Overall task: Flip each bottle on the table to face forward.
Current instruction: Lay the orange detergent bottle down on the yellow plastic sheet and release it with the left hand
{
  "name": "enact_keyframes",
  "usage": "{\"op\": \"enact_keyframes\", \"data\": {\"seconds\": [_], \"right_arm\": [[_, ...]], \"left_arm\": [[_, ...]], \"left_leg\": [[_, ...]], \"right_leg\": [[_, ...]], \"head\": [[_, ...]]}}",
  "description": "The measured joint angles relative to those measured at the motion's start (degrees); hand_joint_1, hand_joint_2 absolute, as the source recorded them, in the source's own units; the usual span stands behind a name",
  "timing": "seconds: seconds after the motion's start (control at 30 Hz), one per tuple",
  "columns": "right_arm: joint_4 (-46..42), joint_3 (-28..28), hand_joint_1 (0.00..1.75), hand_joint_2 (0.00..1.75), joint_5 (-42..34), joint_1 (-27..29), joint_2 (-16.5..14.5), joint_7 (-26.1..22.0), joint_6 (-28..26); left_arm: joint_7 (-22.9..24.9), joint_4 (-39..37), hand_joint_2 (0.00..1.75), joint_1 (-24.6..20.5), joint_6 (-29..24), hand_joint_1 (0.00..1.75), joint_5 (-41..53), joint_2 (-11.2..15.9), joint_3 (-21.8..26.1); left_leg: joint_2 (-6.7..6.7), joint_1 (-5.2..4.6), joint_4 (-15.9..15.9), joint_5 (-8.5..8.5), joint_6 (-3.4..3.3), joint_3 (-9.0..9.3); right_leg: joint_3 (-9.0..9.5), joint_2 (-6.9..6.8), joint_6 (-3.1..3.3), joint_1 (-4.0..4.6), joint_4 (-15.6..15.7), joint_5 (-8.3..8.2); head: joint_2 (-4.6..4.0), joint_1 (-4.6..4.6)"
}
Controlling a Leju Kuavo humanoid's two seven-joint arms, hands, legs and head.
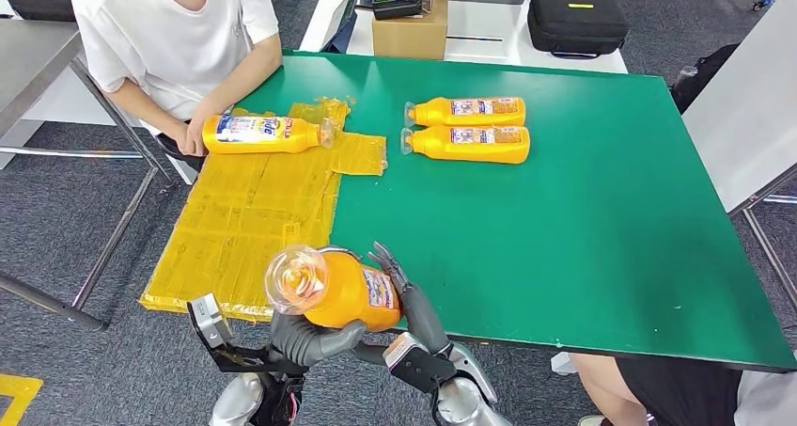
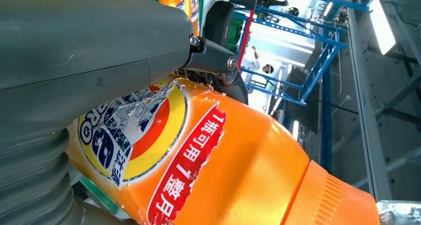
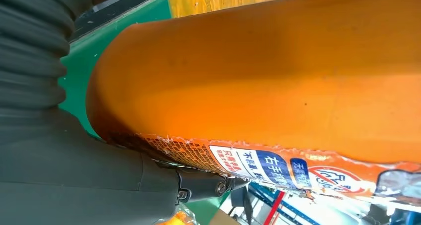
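Orange plastic bottle (image 1: 343,290), one item, recorded by us lifted off the green table (image 1: 583,238) at its near edge, held in the left hand. Long axis: cap end toward the camera, base away toward the table. Left hand (image 1: 305,337) cupped it from beneath, thumb over the front label; right hand (image 1: 404,290) stood open at the opposite side, fingers (image 1: 387,261) spread beside the back label. We judged both hands equally near; any turn would run about that long axis. Two bottles (image 1: 467,128) lay well beyond the fingers; a person's hand rested on another bottle (image 1: 263,134).

High head view; close wrist views.
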State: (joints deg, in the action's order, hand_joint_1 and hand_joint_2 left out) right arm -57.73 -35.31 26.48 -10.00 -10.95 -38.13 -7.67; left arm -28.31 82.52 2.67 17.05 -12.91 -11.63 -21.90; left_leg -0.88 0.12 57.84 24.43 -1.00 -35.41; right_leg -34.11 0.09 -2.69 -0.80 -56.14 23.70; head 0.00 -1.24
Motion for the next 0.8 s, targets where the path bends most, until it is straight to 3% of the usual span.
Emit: {"op": "enact_keyframes", "data": {"seconds": [0.1,0.3,0.5,0.7,0.8], "right_arm": [[-0.80,-0.29,0.00,0.00,0.01,0.29,0.04,-0.46,-3.20],[-7.81,-3.98,0.00,0.00,-5.07,1.59,1.90,-1.11,-20.31],[-12.68,-5.42,0.00,0.00,-5.41,1.79,3.44,-1.19,-24.48],[-19.82,-4.16,0.00,0.00,-8.61,3.19,4.83,-1.77,-29.81],[-23.53,-2.97,0.00,0.00,-8.19,4.06,5.61,-1.93,-31.27]], "left_arm": [[-0.07,-0.01,1.75,-0.23,-0.04,1.75,-0.01,-0.23,0.01],[-0.23,0.16,1.75,-2.30,-2.95,1.75,1.01,-0.77,0.73],[-0.47,0.18,1.75,-3.04,-5.46,1.75,2.79,-0.79,2.34],[-1.81,0.00,1.75,-3.47,-19.43,1.75,18.36,0.08,5.15],[-1.98,-0.05,1.75,-3.58,-22.97,1.75,22.54,0.85,6.99]], "left_leg": [[-0.01,0.00,0.00,0.00,0.00,-0.01],[-0.02,-0.01,0.00,0.00,0.00,-0.04],[-0.02,0.00,0.00,0.00,0.00,-0.01],[0.14,0.00,0.00,0.00,0.00,-0.01],[0.12,0.00,0.00,0.00,0.00,-0.01]], "right_leg": [[0.00,0.00,0.00,0.00,0.00,0.00],[0.00,-0.01,0.00,-0.01,0.00,0.00],[0.00,-0.01,0.00,0.00,0.00,0.00],[-0.08,0.06,0.00,0.00,0.00,-0.02],[-0.08,0.07,0.00,0.00,0.00,-0.02]], "head": [[0.00,0.00],[0.00,0.01],[0.00,-0.01],[0.00,-0.02],[0.00,0.00]]}}
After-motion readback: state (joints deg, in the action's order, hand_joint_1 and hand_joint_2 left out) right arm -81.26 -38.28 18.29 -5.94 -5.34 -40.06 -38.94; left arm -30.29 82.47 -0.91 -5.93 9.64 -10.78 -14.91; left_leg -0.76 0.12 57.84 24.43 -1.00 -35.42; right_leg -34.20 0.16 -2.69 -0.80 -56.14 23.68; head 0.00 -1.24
